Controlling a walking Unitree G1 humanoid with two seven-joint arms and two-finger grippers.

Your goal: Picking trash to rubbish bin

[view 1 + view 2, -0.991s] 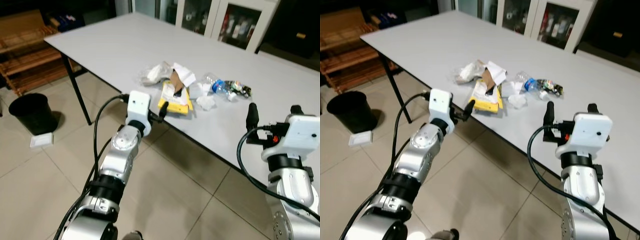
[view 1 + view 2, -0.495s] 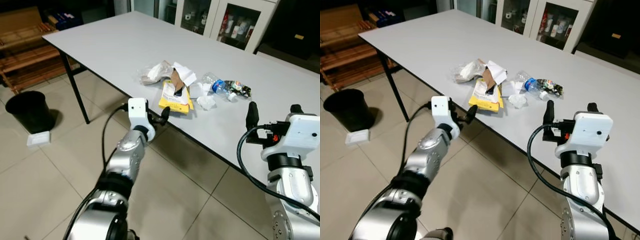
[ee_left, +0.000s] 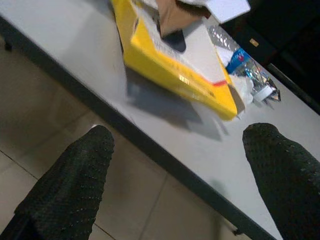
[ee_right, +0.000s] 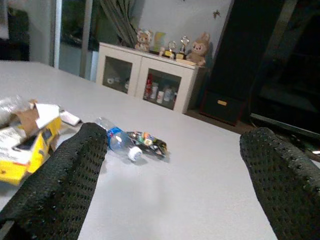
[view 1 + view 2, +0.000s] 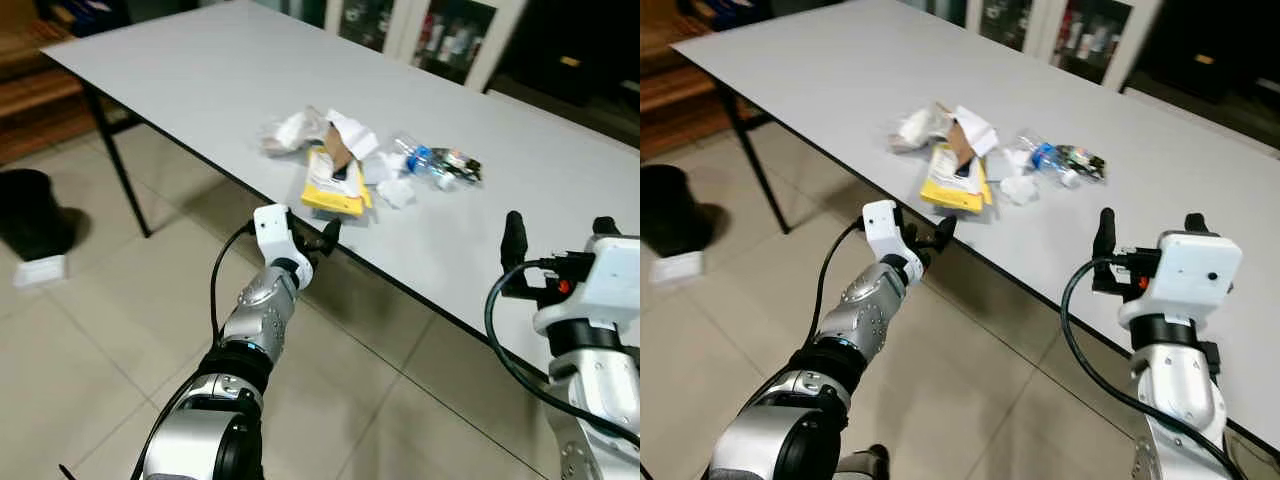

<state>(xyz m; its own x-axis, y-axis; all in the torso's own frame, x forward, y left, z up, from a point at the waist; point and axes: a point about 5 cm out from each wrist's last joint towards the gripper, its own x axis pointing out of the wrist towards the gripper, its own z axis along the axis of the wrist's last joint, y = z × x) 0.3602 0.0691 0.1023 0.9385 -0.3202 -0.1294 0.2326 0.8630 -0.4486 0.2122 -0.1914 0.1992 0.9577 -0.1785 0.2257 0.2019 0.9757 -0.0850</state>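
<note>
A heap of trash lies on the grey table (image 5: 200, 70): a yellow box (image 5: 333, 187) with cardboard and paper on top, a crumpled bag (image 5: 288, 130), a white tissue wad (image 5: 396, 192) and a crushed plastic bottle (image 5: 432, 162). My left gripper (image 5: 318, 240) is open, hanging just off the table's near edge, right below the yellow box (image 3: 175, 65). In the left wrist view its fingers (image 3: 75, 185) frame that edge. My right gripper (image 5: 558, 232) is open above the table's near right part, pointing at the bottle (image 4: 120, 141) from some distance.
A black rubbish bin (image 5: 25, 205) stands on the tiled floor at far left, with a small white object (image 5: 40, 268) beside it. A table leg (image 5: 115, 170) stands between bin and arm. A white cabinet (image 4: 150, 82) sits beyond the table.
The view has shifted, so the bin now sits at the left edge. My left gripper has reached closer to the table edge below the yellow box. The right gripper stays put.
</note>
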